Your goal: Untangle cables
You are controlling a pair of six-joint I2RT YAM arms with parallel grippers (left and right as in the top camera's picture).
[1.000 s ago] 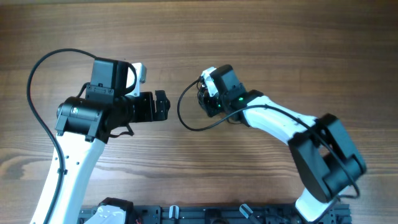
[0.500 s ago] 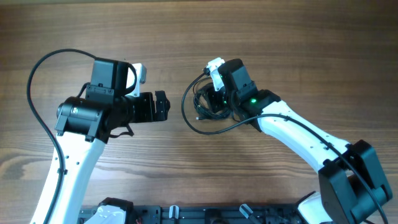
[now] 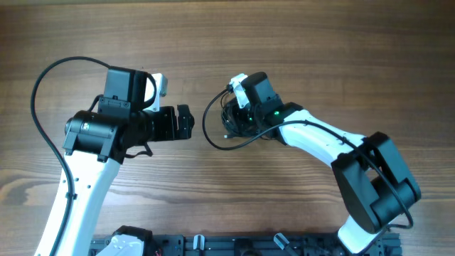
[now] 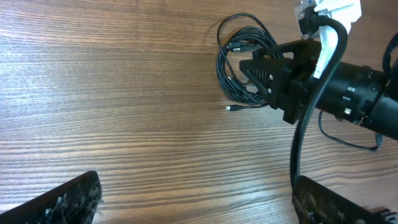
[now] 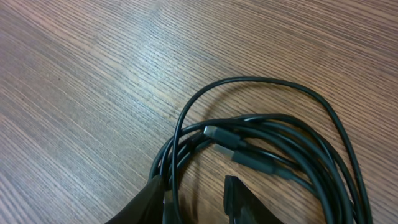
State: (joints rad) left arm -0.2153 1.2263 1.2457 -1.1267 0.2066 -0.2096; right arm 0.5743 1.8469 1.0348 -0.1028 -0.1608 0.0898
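- Here is the landmark: the bundle of thin black cables (image 3: 229, 124) lies loosely coiled flat on the brown wood-grain table (image 3: 320, 43), and everything else sits relative to that coil.
- My right gripper (image 5: 194, 194) is directly over the coil's edge, its two black fingertips down at the wood.
- My right fingers (image 5: 235, 190) stand apart with a clear gap. Several strands run into that gap and bunch against one finger, and the gap is wider than the strands, so they are not pinched.
- Just beyond my right fingertips, a small grey metallic plug (image 5: 217, 135) lies inside the coil on a thicker black sleeve.
- One strand sweeps out in a wide arc on the far side of the coil from my right fingers.
- From my left wrist camera the coil (image 4: 245, 68) is a rough ring of several turns, with a loose tail ending in a tiny metallic plug (image 4: 230, 108) just outside the ring, on the side towards my left arm.
- My right arm's black wrist body (image 4: 292, 81) overlaps the coil on the side away from my left arm.
- My left gripper (image 3: 186, 121) hovers beside the coil, apart from it and pointing at it.
- My left fingers (image 4: 68, 199) are spread wide, with bare wood showing between them.
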